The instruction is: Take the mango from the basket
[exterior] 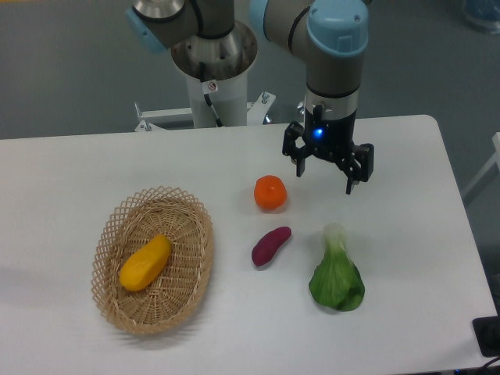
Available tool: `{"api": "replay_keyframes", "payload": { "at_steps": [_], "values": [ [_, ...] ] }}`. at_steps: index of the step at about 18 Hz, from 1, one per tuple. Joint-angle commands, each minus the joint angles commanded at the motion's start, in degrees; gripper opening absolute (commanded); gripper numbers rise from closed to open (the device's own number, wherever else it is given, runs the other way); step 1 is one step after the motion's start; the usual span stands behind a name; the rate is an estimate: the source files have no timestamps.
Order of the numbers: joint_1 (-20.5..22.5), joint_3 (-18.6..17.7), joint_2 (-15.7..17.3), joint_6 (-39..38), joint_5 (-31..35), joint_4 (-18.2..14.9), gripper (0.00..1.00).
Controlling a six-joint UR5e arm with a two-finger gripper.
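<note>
— Lying where, the mango (145,262)?

— Inside the wicker basket (117,221) at the table's (94,164) left, its long axis running diagonally — lower-left end to upper-right end.

— And the gripper (326,172)?

— Hovering well apart to the right, past the orange (270,193), fingers spread, holding nothing.

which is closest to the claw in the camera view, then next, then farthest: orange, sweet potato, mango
1. orange, just left of the open claw
2. sweet potato, lower and left of it
3. mango, far left, lying in the basket
</note>
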Motion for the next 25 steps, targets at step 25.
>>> {"api": "replay_keyframes", "payload": {
  "at_steps": [25],
  "values": [
    [-9.5, -1.7, -2.8, -18.4, -1.2, 4.4, 1.00]
  ]
}}
